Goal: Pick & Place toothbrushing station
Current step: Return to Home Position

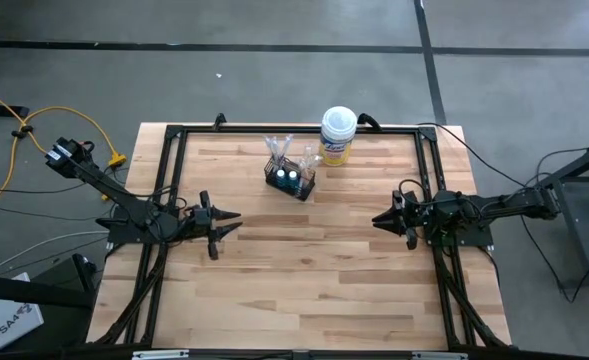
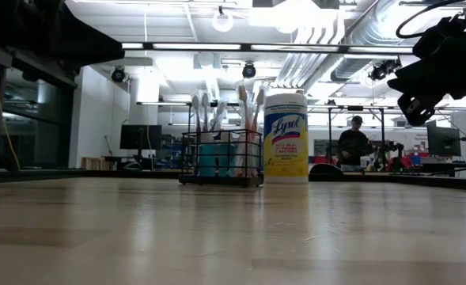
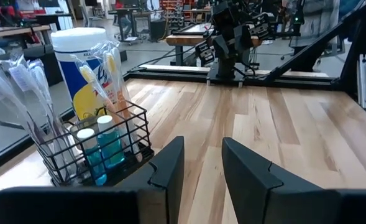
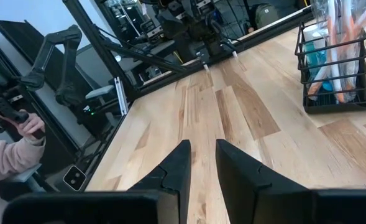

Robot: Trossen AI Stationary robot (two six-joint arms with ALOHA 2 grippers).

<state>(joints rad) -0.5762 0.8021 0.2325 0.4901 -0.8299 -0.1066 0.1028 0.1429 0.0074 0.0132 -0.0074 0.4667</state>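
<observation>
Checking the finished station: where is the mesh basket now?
In the high view the mesh basket stands near the table's far edge, left of the yellow-labelled canister.

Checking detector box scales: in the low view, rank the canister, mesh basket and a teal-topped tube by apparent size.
1. canister and mesh basket: too close to rank; canister taller, basket wider and nearer the camera.
2. teal-topped tube inside the basket: clearly smallest.

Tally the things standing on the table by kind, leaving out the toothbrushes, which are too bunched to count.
black mesh basket: 1
teal tubes, inside the basket: 2
white-lidded canister: 1
Total: 4
</observation>
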